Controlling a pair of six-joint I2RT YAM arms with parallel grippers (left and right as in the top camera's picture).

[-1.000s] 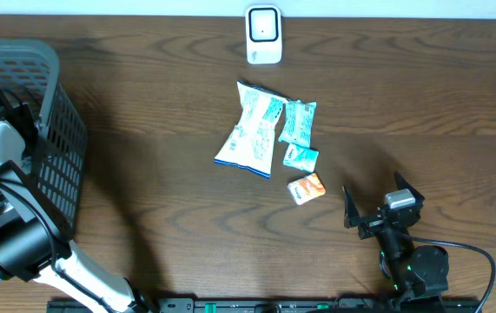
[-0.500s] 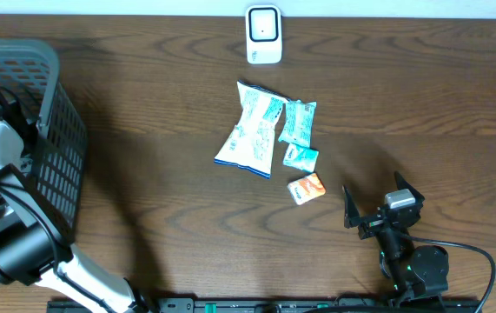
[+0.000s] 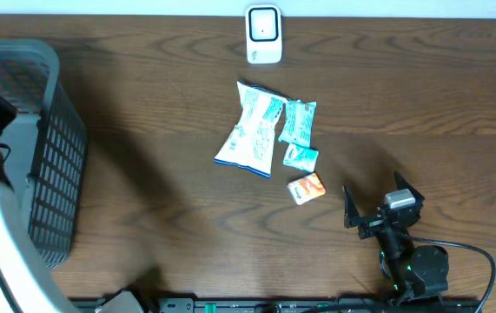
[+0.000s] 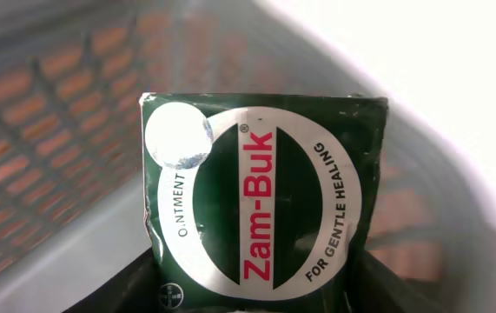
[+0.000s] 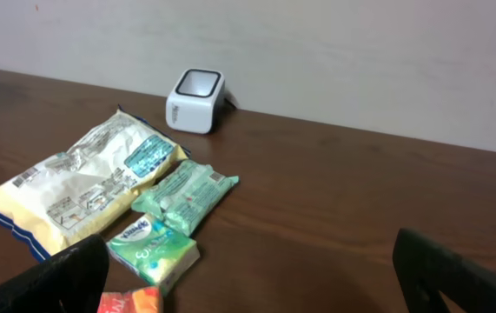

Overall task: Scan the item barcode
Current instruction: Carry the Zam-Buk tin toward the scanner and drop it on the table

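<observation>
You have the basket [image 3: 52,165] at the table's [image 3: 143,217] left edge, with the Zam-Buk box held above it in the left gripper. The scanner [image 3: 263,35] stands at the middle of the far edge. Mid-table lies the large packet [image 3: 249,132]. Along its right side run the far small packet [image 3: 298,122], the middle small packet [image 3: 300,157] and the near small packet [image 3: 306,189], toward the near edge.

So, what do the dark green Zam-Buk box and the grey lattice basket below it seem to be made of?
Dark green Zam-Buk box: probably printed card, perhaps glossy; flat face, crisp edges, a bright spot. Grey lattice basket: likely moulded plastic, matt; even ribs, rounded rim.
</observation>
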